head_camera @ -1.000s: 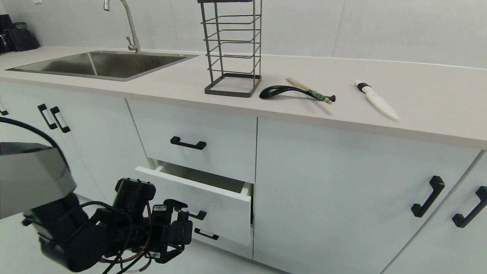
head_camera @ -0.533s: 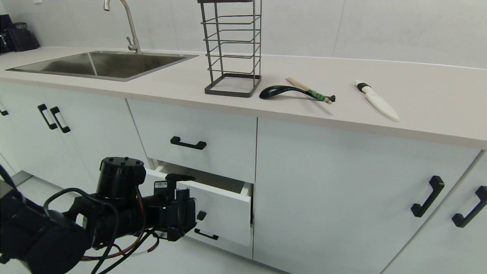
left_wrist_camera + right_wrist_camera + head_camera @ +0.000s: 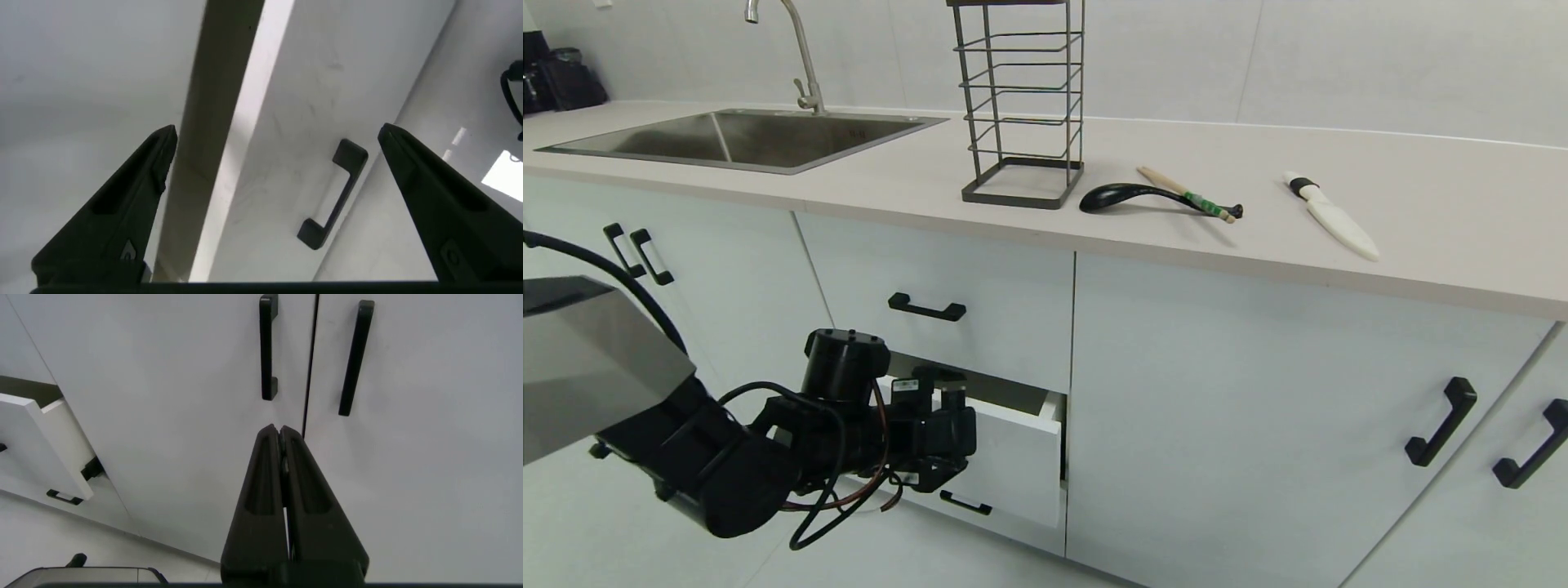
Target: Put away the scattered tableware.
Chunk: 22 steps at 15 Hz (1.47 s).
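On the counter lie a black spoon [image 3: 1123, 196], a pair of chopsticks [image 3: 1184, 194] crossing its handle, and a white knife [image 3: 1331, 215] further right. Below, the lower drawer [image 3: 1013, 449] stands partly pulled out. My left gripper [image 3: 943, 412] hovers in front of that drawer's upper left part. In the left wrist view the left gripper [image 3: 274, 212] is open, with the drawer front and its black handle [image 3: 331, 196] between the spread fingers. My right gripper [image 3: 283, 441] is shut on nothing and faces cabinet doors.
A tall wire rack [image 3: 1023, 106] stands on the counter left of the spoon, and a steel sink [image 3: 743, 137] with a tap lies further left. A closed drawer with a black handle [image 3: 926, 307] sits above the open one. Cabinet doors [image 3: 1437, 425] are to the right.
My left arm has risen and moved right, bringing the gripper from below the drawer's left corner to its front. The tableware on the counter has not moved.
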Available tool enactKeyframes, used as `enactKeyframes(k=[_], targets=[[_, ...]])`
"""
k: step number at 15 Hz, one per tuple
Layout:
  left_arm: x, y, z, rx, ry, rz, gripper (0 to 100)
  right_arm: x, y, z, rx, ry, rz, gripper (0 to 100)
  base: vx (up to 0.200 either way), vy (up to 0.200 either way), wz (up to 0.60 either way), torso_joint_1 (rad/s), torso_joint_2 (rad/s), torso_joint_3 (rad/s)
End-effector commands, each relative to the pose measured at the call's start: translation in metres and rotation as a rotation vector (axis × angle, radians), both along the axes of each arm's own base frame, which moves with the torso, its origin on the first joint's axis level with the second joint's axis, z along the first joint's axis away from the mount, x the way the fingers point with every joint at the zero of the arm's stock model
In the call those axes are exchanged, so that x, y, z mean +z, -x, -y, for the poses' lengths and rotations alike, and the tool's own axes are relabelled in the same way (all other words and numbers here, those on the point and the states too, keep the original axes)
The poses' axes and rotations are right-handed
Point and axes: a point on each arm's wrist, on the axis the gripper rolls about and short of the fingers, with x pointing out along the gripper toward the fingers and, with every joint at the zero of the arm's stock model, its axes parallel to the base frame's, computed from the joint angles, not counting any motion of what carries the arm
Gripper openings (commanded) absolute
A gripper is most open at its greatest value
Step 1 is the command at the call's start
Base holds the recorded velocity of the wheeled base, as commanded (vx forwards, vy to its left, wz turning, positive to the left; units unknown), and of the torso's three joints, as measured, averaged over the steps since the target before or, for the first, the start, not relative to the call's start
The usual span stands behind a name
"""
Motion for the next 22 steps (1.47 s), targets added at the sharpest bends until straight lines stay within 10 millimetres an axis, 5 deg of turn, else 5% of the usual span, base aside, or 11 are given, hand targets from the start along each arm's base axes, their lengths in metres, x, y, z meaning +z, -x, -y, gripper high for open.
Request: enactKeyframes(k=[1,9,11,16,22], targets=[[-0.017,-0.013,0.004,0.003,-0.014,-0.032,100,0.000,0.000,0.000,0.000,0.000,0.001,0,0.000,0.000,0.00,0.000,0.00,0.000],[-0.033,-0.016,0.002,0.004,-0.032,-0.069,100,0.000,0.000,0.000,0.000,0.000,0.000,0,0.000,0.000,0.00,0.000,0.00,0.000],[-0.026,-0.004,-0.003,-0.004,-0.026,-0.075,100,0.000,0.000,0.000,0.000,0.000,0.000,0,0.000,0.000,0.00,0.000,0.00,0.000],[-0.012,0.061,-0.025,-0.020,-0.043,-0.126,100,0.000,0.000,0.000,0.000,0.000,0.000,0,0.000,0.000,0.00,0.000,0.00,0.000],[-0.006,0.091,-0.031,-0.046,-0.045,-0.137,100,0.000,0.000,0.000,0.000,0.000,0.000,0,0.000,0.000,0.00,0.000,0.00,0.000]])
